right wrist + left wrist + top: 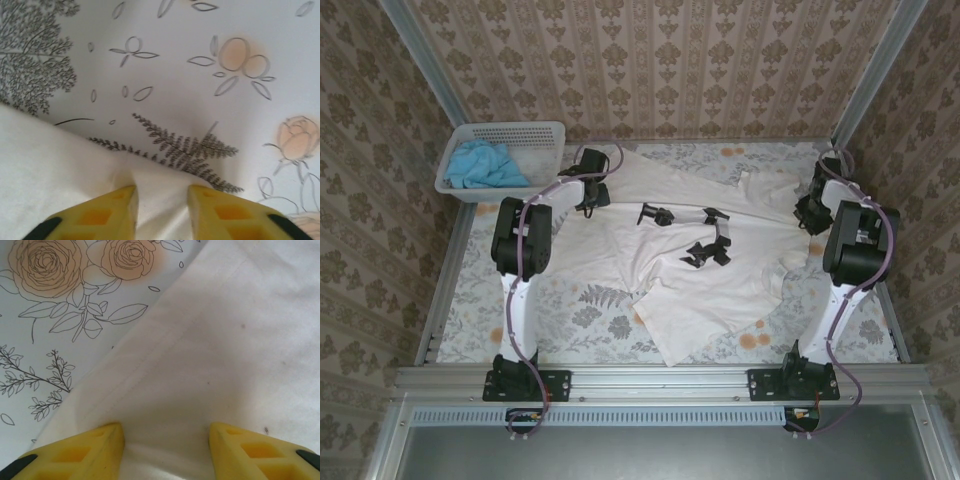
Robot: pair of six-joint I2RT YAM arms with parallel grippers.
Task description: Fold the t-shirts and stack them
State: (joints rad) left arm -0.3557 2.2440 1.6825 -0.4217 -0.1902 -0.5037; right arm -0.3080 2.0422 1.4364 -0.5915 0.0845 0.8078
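Two shirts are in view above a flower-printed table (570, 310). The cream shirt (710, 290) lies spread out and rumpled, covering much of the table, with both arms reaching in over it. Off the cream shirt's far-left corner sits a white basket (520, 130), and the blue shirt (480, 165) lies bunched inside it (apart from the cream shirt).

In the left wrist view, the left gripper (165, 429) hangs over the cream shirt just inside its stitched hem, yellow fingers spread wide, cloth lying between them.

In the right wrist view, the right gripper (162, 190) sits at the cream shirt's edge, fingers parted more narrowly, a small raised fold of the cloth standing in the gap.
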